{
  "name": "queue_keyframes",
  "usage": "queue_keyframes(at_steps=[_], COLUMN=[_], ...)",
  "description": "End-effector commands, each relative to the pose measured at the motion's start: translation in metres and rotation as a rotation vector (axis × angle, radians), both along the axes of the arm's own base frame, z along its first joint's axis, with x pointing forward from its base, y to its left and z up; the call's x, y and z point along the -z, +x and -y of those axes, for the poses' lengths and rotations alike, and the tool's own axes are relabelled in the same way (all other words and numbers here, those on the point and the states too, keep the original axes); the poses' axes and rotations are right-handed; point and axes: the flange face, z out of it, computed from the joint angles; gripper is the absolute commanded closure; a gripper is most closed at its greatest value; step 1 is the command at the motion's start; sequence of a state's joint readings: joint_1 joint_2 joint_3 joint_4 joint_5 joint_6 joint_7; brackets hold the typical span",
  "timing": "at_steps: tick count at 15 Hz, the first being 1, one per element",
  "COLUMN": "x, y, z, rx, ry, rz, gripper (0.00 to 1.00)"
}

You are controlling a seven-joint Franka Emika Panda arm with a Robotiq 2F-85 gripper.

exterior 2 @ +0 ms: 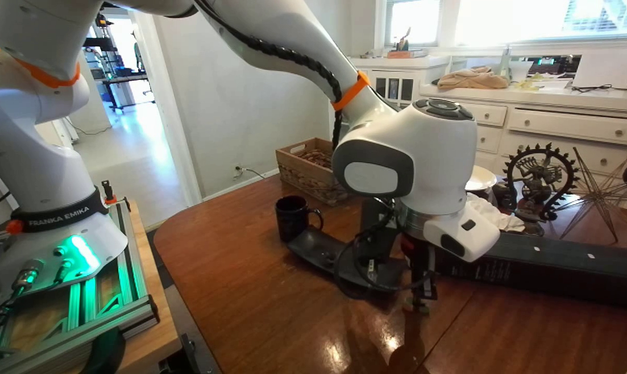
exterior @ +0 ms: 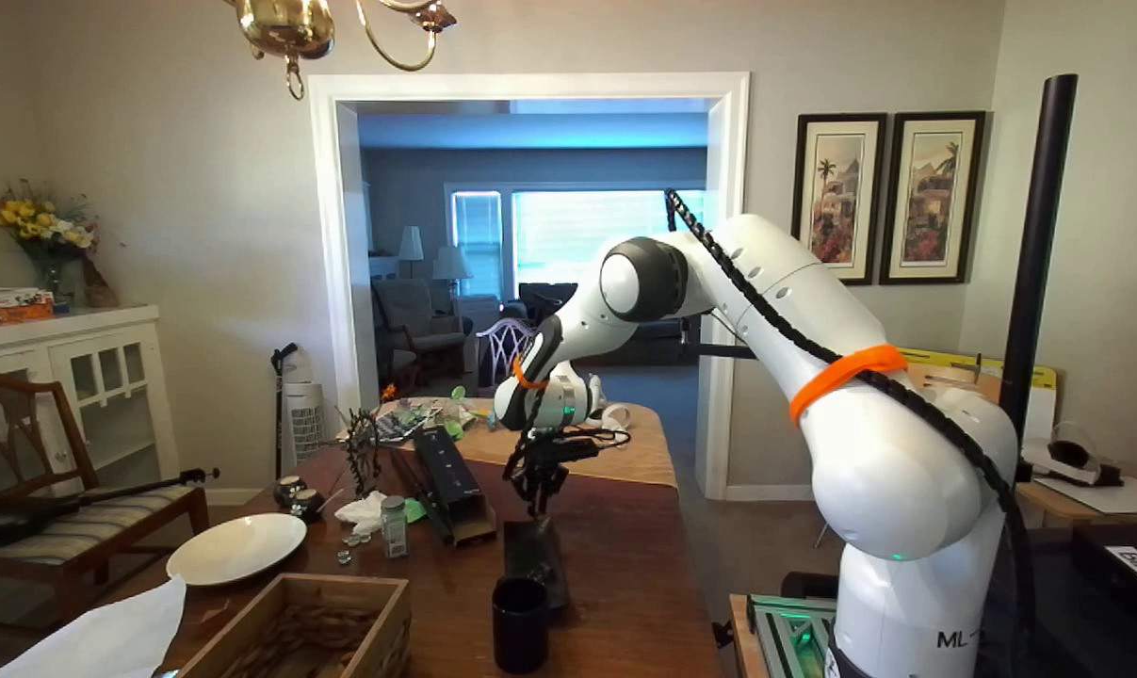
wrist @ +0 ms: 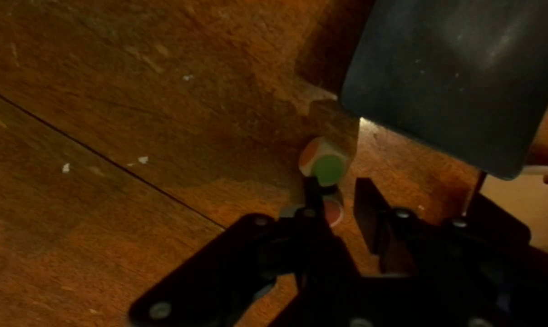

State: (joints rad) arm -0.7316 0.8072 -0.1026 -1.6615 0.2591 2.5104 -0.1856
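Note:
My gripper point(wrist: 337, 180) points down close to the table, its two dark fingers standing apart with a gap between them. Near the left finger in the wrist view lies a small pale cube point(wrist: 328, 169) with green and orange round spots. Just below it in that picture is another small piece with a red spot point(wrist: 333, 212), partly hidden by that finger. The right finger touches neither. Whether the two pieces are stacked or side by side, I cannot tell. In an exterior view, something greenish point(exterior 2: 417, 305) shows at the fingertips. A shallow dark tray point(wrist: 455, 86) lies beside the gripper.
A black mug point(exterior 2: 291, 218) stands at the tray's far end. A long black box point(exterior 2: 547, 265) lies on the gripper's other side. Farther off are a wooden crate point(exterior 2: 305, 183), a white plate point(exterior: 238, 549), a glass jar point(exterior: 394, 529) and a metal statue point(exterior 2: 537, 179).

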Motion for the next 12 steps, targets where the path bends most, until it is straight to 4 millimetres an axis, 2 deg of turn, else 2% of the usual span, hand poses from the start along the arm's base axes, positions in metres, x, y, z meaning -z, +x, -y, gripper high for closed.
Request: queue_keyframes(at_steps=[1, 3, 4, 10, 12], x=[0.0062, 0.0061, 0.0063, 0.0046, 0.0041], y=[0.0007, 0.0008, 0.0007, -0.0006, -0.0013], z=[-0.0003, 0.0000, 0.0004, 0.0048, 0.0056], rx=[-0.005, -0.005, -0.005, 0.001, 0.002], ry=[-0.002, -0.003, -0.004, -0.010, -0.011], rz=[-0.007, -0.008, -0.008, -0.006, -0.007], gripper=[1.00, 1.00, 0.81, 0.35, 0.23])
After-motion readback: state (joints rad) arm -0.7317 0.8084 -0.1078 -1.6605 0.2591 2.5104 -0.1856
